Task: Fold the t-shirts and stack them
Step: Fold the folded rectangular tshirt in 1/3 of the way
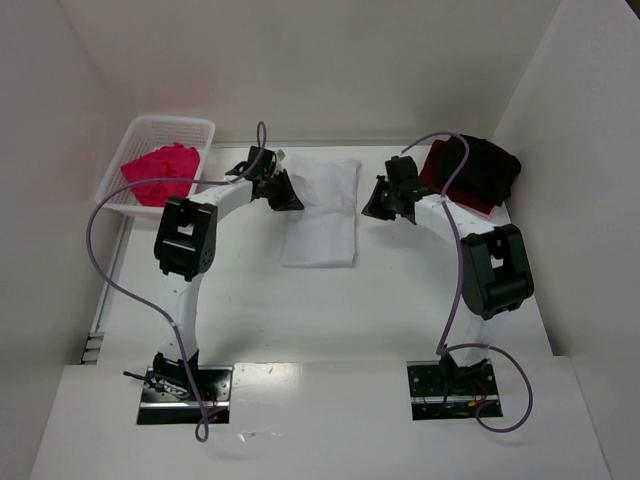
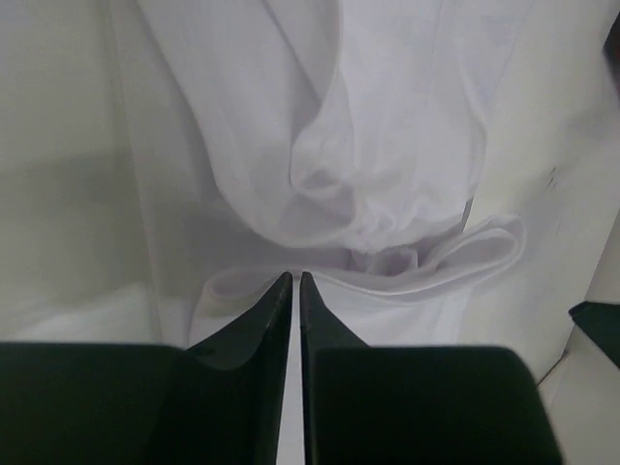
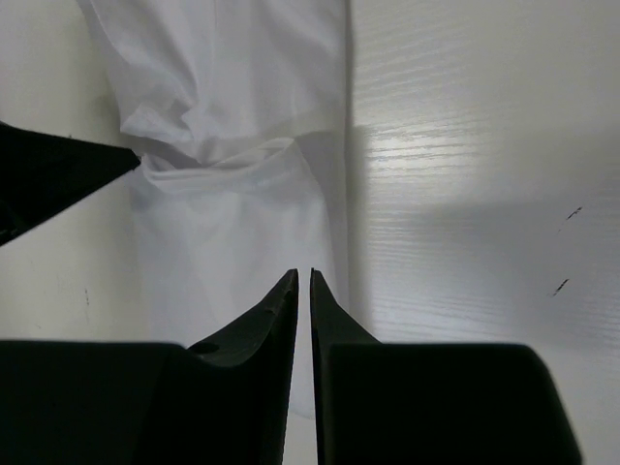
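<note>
- Top view: the folded white shirt (image 1: 320,212) lies mid-frame, a soft long rectangle on the smooth table (image 1: 330,310). The left gripper (image 1: 287,193) sits at its upper-left edge and the right gripper (image 1: 375,205) just off its right edge.
- A pink shirt (image 1: 160,172) is crumpled in the lattice basket (image 1: 190,124), upper left. A black shirt (image 1: 492,165) and a red shirt (image 1: 437,160) are heaped upper right.
- Left wrist view: the fingers are almost pressed together, with a thin slit and no cloth seen between them. Ahead, the thin, limp cloth puckers into a knot above a looped hem.
- Right wrist view: the fingers are likewise nearly together and empty, over the shirt's right edge. The table shows faint grain.
- Likely best: smooth that pucker first, pinch every layer at the edge, then move both arms evenly.
</note>
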`<state>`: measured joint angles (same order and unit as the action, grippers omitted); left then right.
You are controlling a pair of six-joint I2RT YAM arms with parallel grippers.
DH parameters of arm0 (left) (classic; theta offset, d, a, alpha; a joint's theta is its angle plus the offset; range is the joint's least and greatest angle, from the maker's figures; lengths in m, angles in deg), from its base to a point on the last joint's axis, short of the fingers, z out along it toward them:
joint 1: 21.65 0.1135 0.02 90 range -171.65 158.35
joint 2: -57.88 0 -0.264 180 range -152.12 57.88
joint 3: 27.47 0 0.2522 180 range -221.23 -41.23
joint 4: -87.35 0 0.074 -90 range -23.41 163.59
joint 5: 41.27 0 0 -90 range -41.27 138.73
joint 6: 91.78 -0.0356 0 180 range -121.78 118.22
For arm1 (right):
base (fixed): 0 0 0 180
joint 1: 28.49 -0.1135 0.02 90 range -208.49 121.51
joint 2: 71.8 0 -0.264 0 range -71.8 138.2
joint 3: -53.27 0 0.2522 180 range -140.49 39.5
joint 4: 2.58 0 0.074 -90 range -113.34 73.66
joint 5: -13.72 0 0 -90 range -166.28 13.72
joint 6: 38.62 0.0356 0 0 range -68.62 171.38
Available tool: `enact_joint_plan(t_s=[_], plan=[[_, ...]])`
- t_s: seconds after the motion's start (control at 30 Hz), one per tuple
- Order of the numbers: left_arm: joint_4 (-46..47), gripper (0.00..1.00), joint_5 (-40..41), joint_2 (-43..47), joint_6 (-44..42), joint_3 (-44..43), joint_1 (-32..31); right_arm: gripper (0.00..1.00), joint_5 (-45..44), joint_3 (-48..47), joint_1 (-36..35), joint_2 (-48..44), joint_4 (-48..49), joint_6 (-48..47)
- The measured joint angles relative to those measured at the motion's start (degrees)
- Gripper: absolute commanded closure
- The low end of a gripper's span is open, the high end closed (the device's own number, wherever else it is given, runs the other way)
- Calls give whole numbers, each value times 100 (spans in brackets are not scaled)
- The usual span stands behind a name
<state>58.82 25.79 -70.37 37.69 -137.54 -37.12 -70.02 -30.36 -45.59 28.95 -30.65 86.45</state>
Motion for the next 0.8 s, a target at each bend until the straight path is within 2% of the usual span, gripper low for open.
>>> enact_joint_plan(t_s=[0.1,0.13,0.17,0.2,0.23,0.27,0.3,0.4,0.53,0.67,0.8], plan=[[46,72,28,-136,46,-234,79,78,0,0,0,0,0,35],[50,56,39,-146,90,-264,103,68,2,4,0,-2,9,46],[46,47,46,-149,87,-280,122,61,7,11,0,-2,11,66],[46,41,59,-142,98,-284,151,56,9,31,0,-11,15,83],[44,35,81,-129,92,-284,177,45,17,90,0,-37,44,79],[33,24,105,-109,87,-271,199,38,39,177,0,-87,59,79],[35,20,129,-37,70,-197,227,34,61,280,0,-142,70,76],[-42,17,140,466,-7,343,337,30,238,629,0,-306,83,7],[-105,17,39,1513,-68,1303,459,30,514,1158,-48,-470,127,-9],[-57,20,-57,2352,-173,2138,431,32,671,1550,-407,-549,127,-15],[24,25,-129,2573,-173,2885,249,37,767,1657,-859,-549,157,2]])
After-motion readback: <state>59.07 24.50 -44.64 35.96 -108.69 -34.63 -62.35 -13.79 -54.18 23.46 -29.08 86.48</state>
